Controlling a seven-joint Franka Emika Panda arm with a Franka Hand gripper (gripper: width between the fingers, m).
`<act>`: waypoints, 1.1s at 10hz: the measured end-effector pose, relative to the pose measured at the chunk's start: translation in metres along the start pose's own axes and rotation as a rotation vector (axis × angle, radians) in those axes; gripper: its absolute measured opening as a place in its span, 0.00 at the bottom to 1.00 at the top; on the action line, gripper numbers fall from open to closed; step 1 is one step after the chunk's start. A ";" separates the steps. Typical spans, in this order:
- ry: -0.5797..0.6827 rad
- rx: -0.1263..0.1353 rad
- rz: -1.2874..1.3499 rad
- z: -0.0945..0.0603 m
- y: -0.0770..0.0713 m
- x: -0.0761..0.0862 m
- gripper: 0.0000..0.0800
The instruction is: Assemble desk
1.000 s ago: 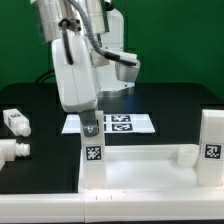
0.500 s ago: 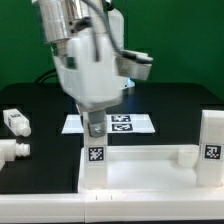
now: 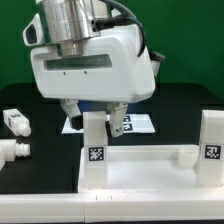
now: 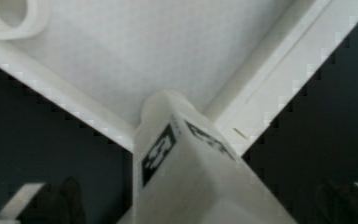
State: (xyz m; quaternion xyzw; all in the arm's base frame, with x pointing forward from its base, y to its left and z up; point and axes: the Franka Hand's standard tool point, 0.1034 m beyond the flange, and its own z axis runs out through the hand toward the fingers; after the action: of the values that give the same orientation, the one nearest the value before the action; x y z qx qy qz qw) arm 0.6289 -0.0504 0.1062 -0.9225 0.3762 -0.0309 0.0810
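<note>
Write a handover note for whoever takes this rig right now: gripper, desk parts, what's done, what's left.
Gripper: open, fingers either side of the upright corner leg, not clamping it.
Desk top: flat on the table, nearest the exterior camera.
Corner leg: stands at the top's corner on the exterior view's left; how firmly seated, cannot tell.
Second upright leg: at the exterior view's right.
Two loose legs: lying on the table, exterior view's left.
Done: apparently two legs placed. Left: fit the loose legs, check the upright ones.
</note>
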 end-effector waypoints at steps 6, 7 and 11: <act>0.044 -0.059 -0.604 -0.004 -0.009 0.002 0.69; 0.044 -0.058 -0.583 -0.004 -0.008 0.002 0.46; 0.070 -0.064 -0.038 -0.004 -0.004 0.003 0.36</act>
State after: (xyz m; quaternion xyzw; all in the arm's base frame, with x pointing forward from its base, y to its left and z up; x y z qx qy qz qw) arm 0.6332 -0.0505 0.1109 -0.9299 0.3620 -0.0527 0.0374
